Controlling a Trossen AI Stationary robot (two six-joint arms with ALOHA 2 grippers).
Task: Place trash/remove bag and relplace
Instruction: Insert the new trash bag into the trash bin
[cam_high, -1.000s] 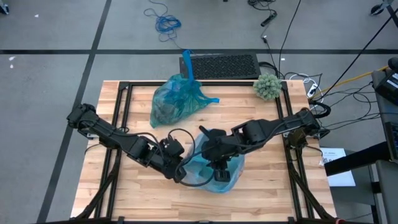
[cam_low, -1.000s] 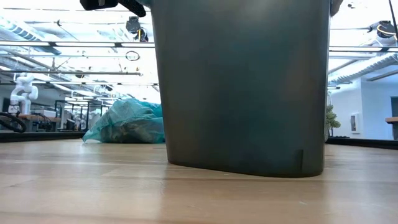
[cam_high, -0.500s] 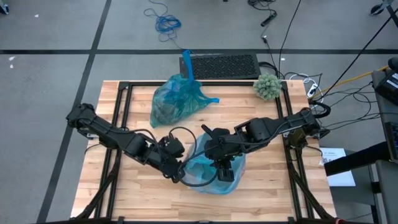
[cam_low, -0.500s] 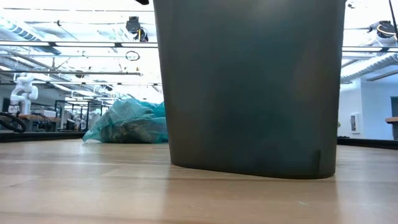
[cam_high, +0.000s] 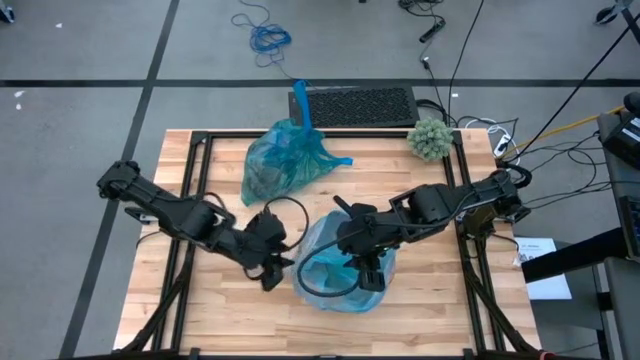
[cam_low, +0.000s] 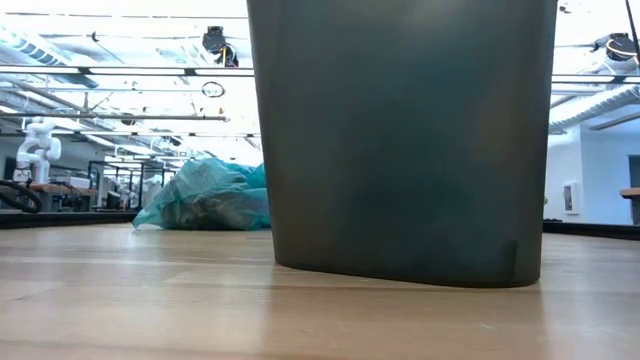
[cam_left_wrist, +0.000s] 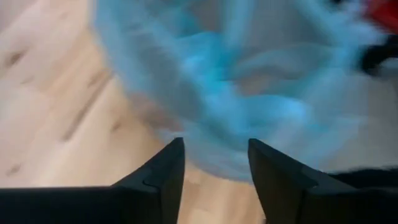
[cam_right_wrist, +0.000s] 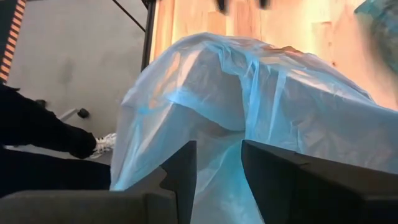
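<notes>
Fitting fresh liner (cam_high: 340, 270) over bin (cam_low: 400, 140): thin, slippery film, tears easily; grip at rim hem. Left gripper (cam_high: 268, 262) apart, empty. Right gripper (cam_high: 368, 272) apart at liner.

Left arm reaching inward from table's left edge, left gripper (cam_high: 272, 268) fingers parted, right arm stretched across, right gripper (cam_high: 368, 272) pointing down

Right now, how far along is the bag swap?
Done: the full tied bag lies out on the table behind the bin. In hand: a fresh blue liner is draped over the bin; the right gripper is at it with the liner between its jaws, while the left gripper is beside it, jaws open. Left: seat the liner around the rim.
</notes>
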